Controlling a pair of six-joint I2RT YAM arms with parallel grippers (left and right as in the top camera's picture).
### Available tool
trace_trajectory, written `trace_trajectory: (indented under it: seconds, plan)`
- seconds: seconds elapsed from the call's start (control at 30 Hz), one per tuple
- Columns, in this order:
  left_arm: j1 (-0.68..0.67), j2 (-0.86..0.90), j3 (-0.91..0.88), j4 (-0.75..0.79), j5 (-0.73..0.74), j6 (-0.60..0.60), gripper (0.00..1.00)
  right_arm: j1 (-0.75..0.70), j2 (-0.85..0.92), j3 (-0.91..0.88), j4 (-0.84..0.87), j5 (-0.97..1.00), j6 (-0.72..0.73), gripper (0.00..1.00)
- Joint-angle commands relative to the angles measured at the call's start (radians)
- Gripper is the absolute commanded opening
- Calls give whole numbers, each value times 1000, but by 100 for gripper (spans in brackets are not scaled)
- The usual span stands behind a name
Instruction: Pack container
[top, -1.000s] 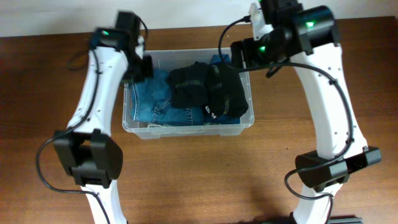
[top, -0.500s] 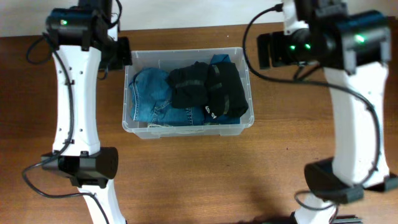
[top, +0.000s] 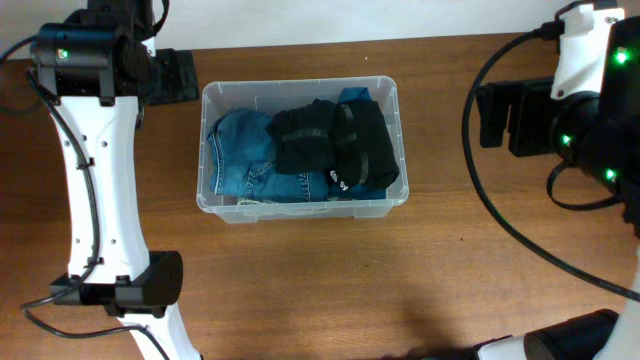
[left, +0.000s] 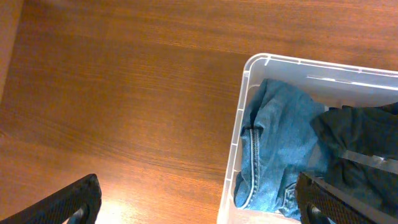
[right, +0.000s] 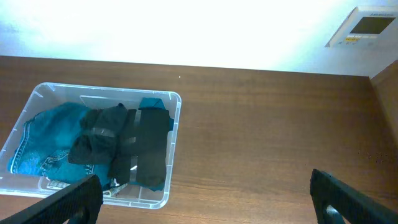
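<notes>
Swung outward since earlier, left gripper sits at 10 o'clock of the one mid-table container, right gripper at 3, both spread. Brown wooden table, white wall; one pair of jeans and black clothing inside.

Left claw hangs at ten o'clock, jaws spread wide. Right claw, at three o'clock, gapes likewise.

Overhead faces straight down on the table. Left wrist looks down, close, on one end of the container; right wrist, farther off, obliquely sees it whole.
</notes>
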Motion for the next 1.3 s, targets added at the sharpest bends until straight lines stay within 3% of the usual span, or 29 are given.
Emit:
trace_trajectory:
  seconds: [0.0,0.47,0.63,0.73,0.83,0.97,1.03,1.13,1.27]
  plan:
    - [7,-9,9,4,-31,6,100,-5,25,1,-6,16,-1,98]
    - [7,-9,9,4,-32,6,100,-6,35,1,-6,24,-4,99]
    - [7,-9,9,4,-31,6,100,-6,-62,-67,87,72,-8,98]
    - [7,-9,9,4,-32,6,100,-45,-234,-320,338,26,-8,98]
    - [7,-9,9,4,-32,6,100,-153,-391,-618,618,-141,-12,98]
    - [7,-9,9,4,-31,6,100,-264,-632,-1118,1052,-406,-197,98]
    - [7,-9,9,4,-31,6,100,-271,-702,-1270,1167,-416,-232,98]
    - [7,-9,9,4,-31,6,100,-271,-923,-1719,1465,-416,-262,98]
    - [7,-9,9,4,-31,6,100,-271,-1072,-1988,1648,-416,-262,98]
